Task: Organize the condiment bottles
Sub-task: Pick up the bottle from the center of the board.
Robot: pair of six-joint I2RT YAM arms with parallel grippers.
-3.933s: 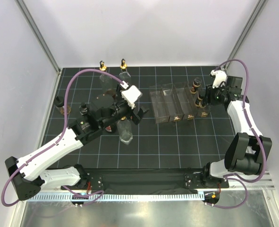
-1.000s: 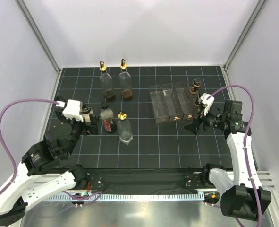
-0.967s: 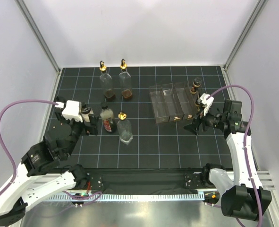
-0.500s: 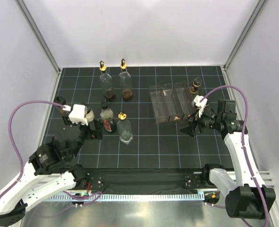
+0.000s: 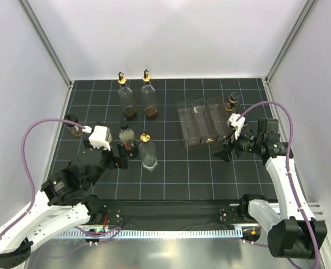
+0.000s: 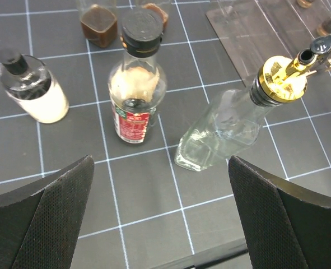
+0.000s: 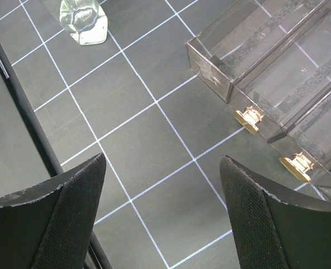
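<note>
The black gridded table [image 5: 199, 179] carries everything, and the clear divided rack [image 5: 201, 120] on its right half is the reference here. The left gripper [image 6: 159, 224] hovers well to the left of the rack, with its fingers spread wide and nothing between them. The right gripper [image 7: 159, 218] hangs just in front of the rack's near right corner, and its fingers are also apart and hold nothing.

The first tall bottle [image 5: 125, 96] and the second tall bottle [image 5: 149, 96], both with gold pourers, stand upright left of the rack, toward the back. The third tall bottle [image 6: 221, 129] stands left of the rack's near end. Farther left are the red-label bottle [image 6: 134, 84] and then the small round bottle [image 6: 28, 87]. One small dark bottle [image 5: 232, 102] stands at the rack's far right corner.
</note>
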